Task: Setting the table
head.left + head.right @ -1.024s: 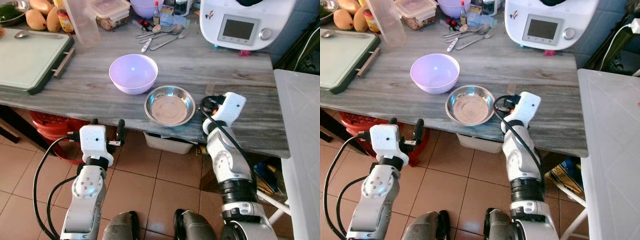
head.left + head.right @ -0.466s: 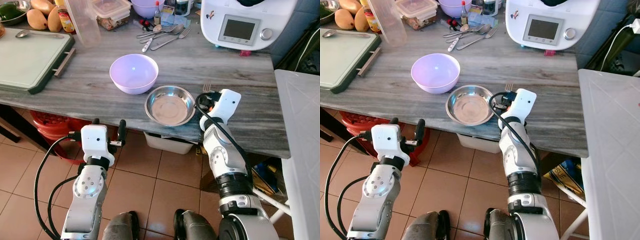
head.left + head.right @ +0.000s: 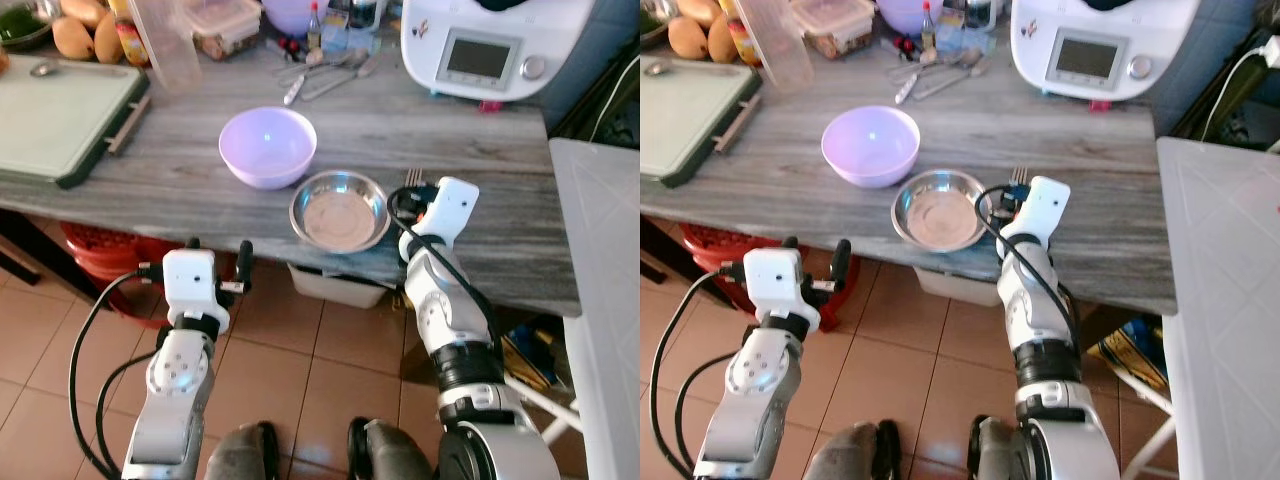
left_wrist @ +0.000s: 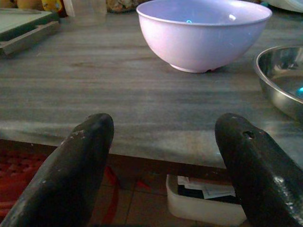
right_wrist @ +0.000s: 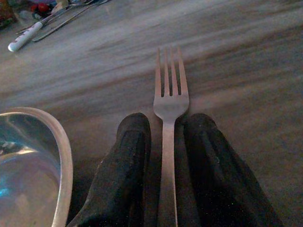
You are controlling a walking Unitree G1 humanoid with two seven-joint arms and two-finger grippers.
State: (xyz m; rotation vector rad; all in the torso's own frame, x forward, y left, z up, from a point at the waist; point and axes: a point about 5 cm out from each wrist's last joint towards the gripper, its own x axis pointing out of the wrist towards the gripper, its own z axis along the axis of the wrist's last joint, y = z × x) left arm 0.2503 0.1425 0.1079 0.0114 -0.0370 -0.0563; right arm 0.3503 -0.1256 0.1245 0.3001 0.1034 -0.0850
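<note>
A steel bowl (image 3: 340, 210) sits near the front edge of the grey wooden counter (image 3: 200, 175), with a purple bowl (image 3: 267, 145) just behind and to its left. My right gripper (image 5: 165, 124) rests low over the counter just right of the steel bowl (image 5: 28, 165), slightly open around the handle of a fork (image 5: 170, 94). The fork's tines (image 3: 412, 177) point toward the back of the counter. My left gripper (image 3: 215, 250) hangs open below the counter's front edge, facing the purple bowl (image 4: 203, 33), with nothing between its fingers.
A green cutting board (image 3: 60, 110) lies at the left, and loose cutlery (image 3: 320, 70) at the back. A white kitchen appliance (image 3: 490, 45) stands at the back right, and a white table (image 3: 610, 250) at the right. A red bucket (image 3: 100, 250) and white box (image 3: 335, 285) sit under the counter.
My right gripper has shifted left, closer to the steel bowl, and the fork's tines now show beyond it. The left arm has stayed put.
</note>
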